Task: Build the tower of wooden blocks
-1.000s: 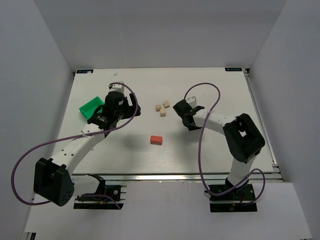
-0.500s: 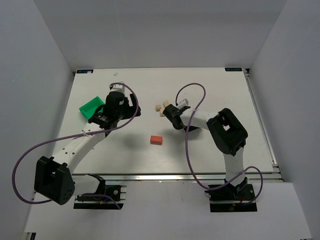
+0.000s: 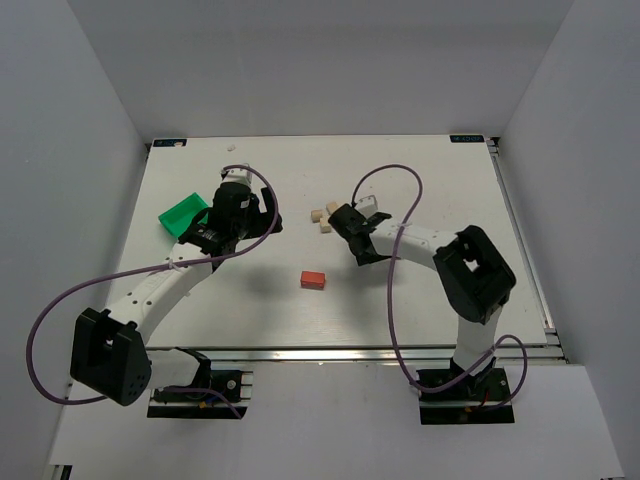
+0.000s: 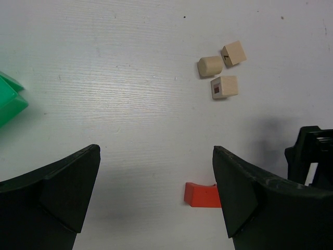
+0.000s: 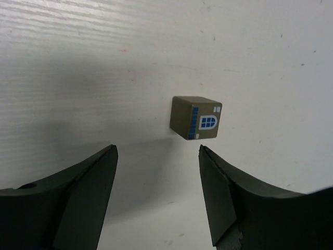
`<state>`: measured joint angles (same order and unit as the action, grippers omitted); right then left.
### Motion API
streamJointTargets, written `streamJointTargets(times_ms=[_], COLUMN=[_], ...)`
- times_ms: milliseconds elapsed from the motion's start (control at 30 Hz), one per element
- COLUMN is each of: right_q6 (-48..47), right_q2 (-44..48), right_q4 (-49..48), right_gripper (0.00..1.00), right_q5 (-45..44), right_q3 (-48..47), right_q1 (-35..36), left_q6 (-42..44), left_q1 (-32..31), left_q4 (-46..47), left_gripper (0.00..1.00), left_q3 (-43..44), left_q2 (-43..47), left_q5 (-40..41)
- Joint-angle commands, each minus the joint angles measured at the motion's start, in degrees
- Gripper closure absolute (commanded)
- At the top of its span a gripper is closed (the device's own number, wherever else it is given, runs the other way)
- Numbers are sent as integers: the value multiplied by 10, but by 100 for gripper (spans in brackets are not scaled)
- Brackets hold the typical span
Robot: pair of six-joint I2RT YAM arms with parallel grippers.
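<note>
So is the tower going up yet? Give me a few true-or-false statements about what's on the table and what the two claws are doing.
1. Nothing is stacked on the red block. True.
2. The right gripper is clamping the grey-brown cube. False: its fingers are open, and the cube sits untouched on the table just ahead of them.
3. Three pale pieces lie close together. True.
4. The left gripper holds the green bin. False: it is open and empty, with the bin off to one side.
5. The grey-brown cube has a blue window painted on it. True.
</note>
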<state>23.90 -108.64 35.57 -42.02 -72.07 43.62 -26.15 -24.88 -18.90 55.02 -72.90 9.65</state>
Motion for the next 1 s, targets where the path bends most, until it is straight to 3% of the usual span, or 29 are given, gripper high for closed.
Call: streamJointTargets(times_ms=[0, 267, 400, 500, 600, 667, 733, 833, 967], right_q6=[34, 25, -4, -15, -20, -25, -50, -126, -325], right_q2=[57, 106, 106, 96, 90, 95, 110, 154, 257], right_q4=[-45, -116, -176, -187, -188, -188, -190, -219, -326], right_gripper=[30, 29, 33, 38, 50, 64, 76, 81, 81], right_q5=[68, 101, 169, 164, 163, 162, 163, 187, 362], right_q3=[46, 116, 131, 126, 122, 127, 130, 141, 226], right_q1=[-34, -97, -114, -124, -131, -135, -134, -124, -100], left_q6=[8, 8, 11, 14, 22, 22, 29, 40, 56], left_q1=[-2, -3, -3, -3, -3, -1, 3, 4, -2], left_q4=[-3, -1, -1, -4, 2, 4, 10, 23, 70], left_gripper=[2, 2, 2, 2, 2, 2, 2, 2, 2], left_q3=[20, 19, 24, 28, 28, 29, 30, 33, 32], left_q2=[13, 14, 6, 2, 0, 0, -3, -6, -17], left_q5=[-2, -10, -16, -23, -39, -46, -67, -123, -246])
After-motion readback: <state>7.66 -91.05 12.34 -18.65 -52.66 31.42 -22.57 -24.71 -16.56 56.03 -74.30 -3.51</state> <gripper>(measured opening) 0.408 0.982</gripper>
